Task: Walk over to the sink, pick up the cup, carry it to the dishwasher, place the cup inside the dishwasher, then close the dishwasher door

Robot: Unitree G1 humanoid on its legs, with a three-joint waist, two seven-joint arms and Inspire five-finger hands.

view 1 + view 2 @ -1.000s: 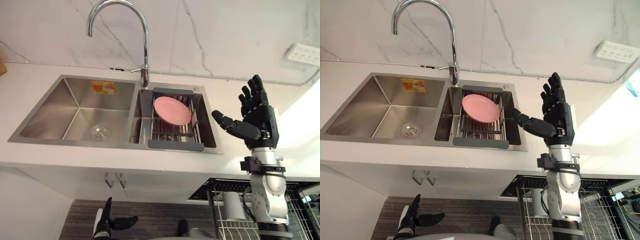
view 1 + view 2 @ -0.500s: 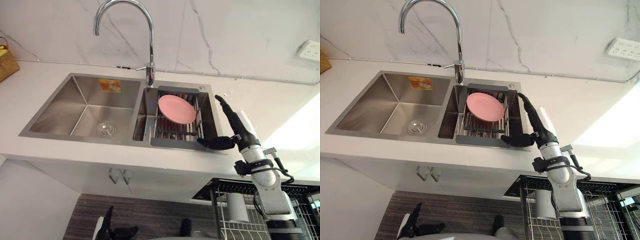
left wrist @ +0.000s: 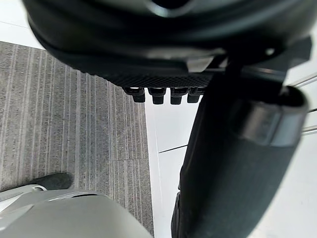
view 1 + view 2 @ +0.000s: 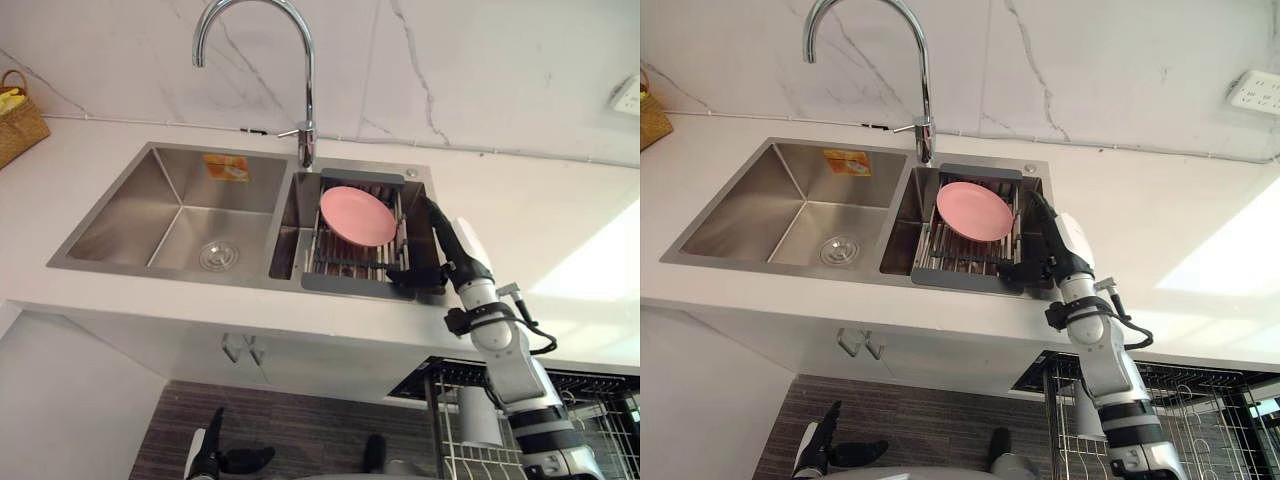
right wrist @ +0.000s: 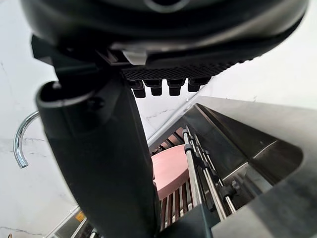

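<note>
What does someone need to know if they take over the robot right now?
Right hand: open, holding nothing, fingers straight, reaching into the sink's right basin beside the dish rack, which holds a pink plate.
Left hand: open, holding nothing, hanging in front of the cabinet.
A white cup-shaped thing stands in the wire basket below the counter; I can't tell if it's the cup.
Done: the robot is at the sink.
Left: grasp the cup, carry it, place it in the dishwasher, close the door.
</note>
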